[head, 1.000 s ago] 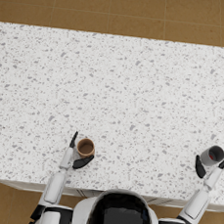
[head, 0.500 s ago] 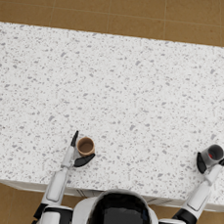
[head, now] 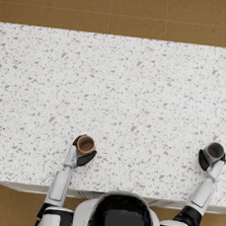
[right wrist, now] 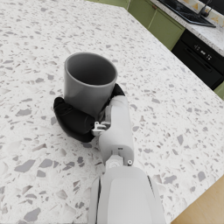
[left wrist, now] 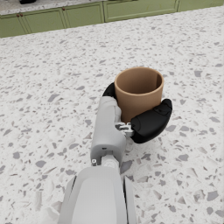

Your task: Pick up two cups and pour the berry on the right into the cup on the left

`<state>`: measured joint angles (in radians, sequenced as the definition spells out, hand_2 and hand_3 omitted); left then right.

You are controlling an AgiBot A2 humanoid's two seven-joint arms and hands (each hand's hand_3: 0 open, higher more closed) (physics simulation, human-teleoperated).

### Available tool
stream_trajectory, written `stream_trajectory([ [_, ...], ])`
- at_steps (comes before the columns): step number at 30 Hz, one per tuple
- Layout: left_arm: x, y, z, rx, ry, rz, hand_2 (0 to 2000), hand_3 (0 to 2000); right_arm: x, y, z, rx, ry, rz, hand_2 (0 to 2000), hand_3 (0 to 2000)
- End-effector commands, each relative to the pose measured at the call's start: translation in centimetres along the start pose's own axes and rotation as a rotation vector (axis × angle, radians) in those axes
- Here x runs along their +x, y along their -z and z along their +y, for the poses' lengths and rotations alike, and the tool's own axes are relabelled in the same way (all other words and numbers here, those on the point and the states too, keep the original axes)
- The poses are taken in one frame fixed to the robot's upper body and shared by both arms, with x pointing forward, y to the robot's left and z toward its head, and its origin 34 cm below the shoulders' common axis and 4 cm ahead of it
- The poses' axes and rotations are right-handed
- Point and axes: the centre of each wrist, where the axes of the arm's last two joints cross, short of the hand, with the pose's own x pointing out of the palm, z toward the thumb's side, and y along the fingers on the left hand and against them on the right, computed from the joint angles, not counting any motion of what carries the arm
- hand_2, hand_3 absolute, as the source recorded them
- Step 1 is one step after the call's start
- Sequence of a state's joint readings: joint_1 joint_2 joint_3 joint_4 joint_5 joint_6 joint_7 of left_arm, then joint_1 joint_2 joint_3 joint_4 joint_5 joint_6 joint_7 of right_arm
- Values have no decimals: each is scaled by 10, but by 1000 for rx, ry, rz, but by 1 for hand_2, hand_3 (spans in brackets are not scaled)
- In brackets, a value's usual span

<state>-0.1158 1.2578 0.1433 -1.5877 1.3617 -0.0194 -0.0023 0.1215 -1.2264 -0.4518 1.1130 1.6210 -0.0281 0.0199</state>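
Observation:
A brown cup (head: 86, 144) (left wrist: 138, 91) stands upright near the counter's front edge, left of centre, and my left hand (head: 82, 151) (left wrist: 141, 117) wraps around it. A grey cup (head: 214, 151) (right wrist: 88, 80) is at the far right, gripped by my right hand (head: 206, 159) (right wrist: 81, 116). A reddish spot shows inside the grey cup in the head view; its inside is hidden in the right wrist view. The brown cup looks empty in the left wrist view. Both cups are upright.
The speckled white counter (head: 117, 95) stretches wide between and beyond the cups. Its front edge (head: 22, 185) runs just below both hands. Green cabinets (left wrist: 87, 15) and a dark stove (right wrist: 199, 48) lie beyond the counter.
The right hand has closed in around the grey cup, which has shifted slightly. The left hand has closed in around the brown cup, which has also shifted slightly.

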Motion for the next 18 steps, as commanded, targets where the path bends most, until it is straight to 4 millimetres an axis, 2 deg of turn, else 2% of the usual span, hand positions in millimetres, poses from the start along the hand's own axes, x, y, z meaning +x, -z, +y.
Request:
stream_trajectory([
  [1, 4, -17, 4, 65, 12, -5, 2000, 1280, 16, -3, 20, -43, -77, 49, 2000, 1280],
  [2, 8, -23, 4, 90, 29, -8, 2000, 1280, 21, -14, 25, -85, -94, 61, 2000, 1280],
  [3, 12, -30, 4, 119, 42, -10, 2000, 1280, 19, -44, 32, -198, -102, 39, 2000, 1280],
  [5, 16, -41, 6, 161, 57, -17, 2000, 1280, 26, -63, 41, -269, -186, 40, 2000, 1280],
  [16, 55, -69, 27, 265, 157, -76, 2000, 1280, 77, -131, 82, -558, -424, 31, 2000, 1280],
  [18, 61, -73, 29, 281, 169, -55, 2000, 1280, 84, -142, 87, -619, -433, 86, 2000, 1280],
])
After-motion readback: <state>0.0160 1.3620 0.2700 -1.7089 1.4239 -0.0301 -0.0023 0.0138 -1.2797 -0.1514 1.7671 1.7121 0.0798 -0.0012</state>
